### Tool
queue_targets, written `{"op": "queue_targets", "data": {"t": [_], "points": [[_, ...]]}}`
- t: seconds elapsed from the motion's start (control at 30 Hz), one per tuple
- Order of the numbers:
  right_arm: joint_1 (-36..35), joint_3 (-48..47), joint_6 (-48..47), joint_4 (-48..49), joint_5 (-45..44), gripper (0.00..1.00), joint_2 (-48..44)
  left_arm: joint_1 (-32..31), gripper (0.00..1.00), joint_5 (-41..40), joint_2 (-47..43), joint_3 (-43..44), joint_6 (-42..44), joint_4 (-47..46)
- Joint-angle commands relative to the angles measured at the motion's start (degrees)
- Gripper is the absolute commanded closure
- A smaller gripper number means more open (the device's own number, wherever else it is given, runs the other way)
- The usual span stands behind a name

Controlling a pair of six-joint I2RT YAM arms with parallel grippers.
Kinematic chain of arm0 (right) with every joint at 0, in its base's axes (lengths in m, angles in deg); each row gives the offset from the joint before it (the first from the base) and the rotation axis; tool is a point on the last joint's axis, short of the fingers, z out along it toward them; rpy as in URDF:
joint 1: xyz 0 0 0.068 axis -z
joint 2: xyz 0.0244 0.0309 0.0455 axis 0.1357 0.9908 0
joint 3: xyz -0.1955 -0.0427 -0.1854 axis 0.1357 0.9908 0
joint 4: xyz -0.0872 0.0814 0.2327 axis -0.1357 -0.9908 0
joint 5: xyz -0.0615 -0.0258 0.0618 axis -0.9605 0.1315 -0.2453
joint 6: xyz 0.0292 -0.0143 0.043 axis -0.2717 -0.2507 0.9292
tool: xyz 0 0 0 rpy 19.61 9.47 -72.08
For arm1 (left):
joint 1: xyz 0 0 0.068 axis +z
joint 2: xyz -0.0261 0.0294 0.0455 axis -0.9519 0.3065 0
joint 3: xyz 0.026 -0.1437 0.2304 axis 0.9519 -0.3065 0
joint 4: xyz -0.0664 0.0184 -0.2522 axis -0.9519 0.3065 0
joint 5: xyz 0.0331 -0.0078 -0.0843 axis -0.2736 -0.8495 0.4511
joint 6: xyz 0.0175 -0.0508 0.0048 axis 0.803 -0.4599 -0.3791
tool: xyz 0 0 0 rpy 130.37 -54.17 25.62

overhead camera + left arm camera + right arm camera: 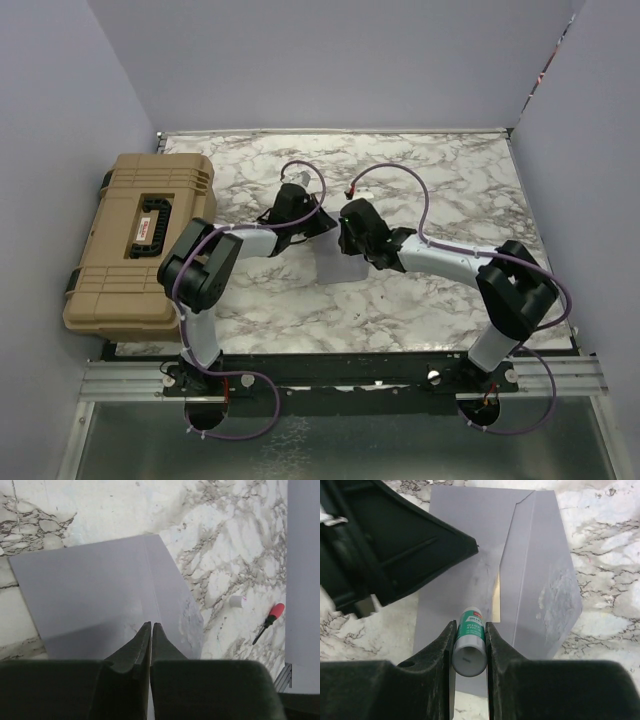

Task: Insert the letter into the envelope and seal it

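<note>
A robotics lab bench: a white-and-grey marble-patterned tabletop (440, 180) boxed in by plain pale lilac partition walls (330, 60), two black-and-white robot arms (455, 262) bolted to a slotted aluminium rail (340, 382), and a tan ribbed plastic equipment case (125, 290).

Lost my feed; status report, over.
Left gripper shut over envelope fold. Right gripper clamps glue stick. Flap open, smeared; letter sliver showing inside. Screwdriver lies apart.

Tan case (135, 240) blocks left, left arm (255, 240), right arm (445, 262) crowd envelope (343, 268), tabletop (470, 190) open right.
</note>
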Motion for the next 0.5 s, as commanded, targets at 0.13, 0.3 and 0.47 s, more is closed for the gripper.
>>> {"op": "queue_targets", "data": {"t": [0.13, 0.3, 0.47], "points": [[-0.24, -0.5, -2.93, 6.47, -2.91, 1.0, 3.54, 1.74, 1.0, -1.31, 7.73, -0.14, -3.08, -2.66], [-0.29, -1.79, -3.06, 5.82, -2.94, 1.0, 6.01, 3.07, 1.0, -2.35, 7.3, -2.08, -3.75, -2.59], [-0.3, -4.46, -3.63, 3.86, -3.02, 1.0, 9.21, 3.35, 1.0, -3.27, 8.79, -2.98, -5.87, -0.74]]}}
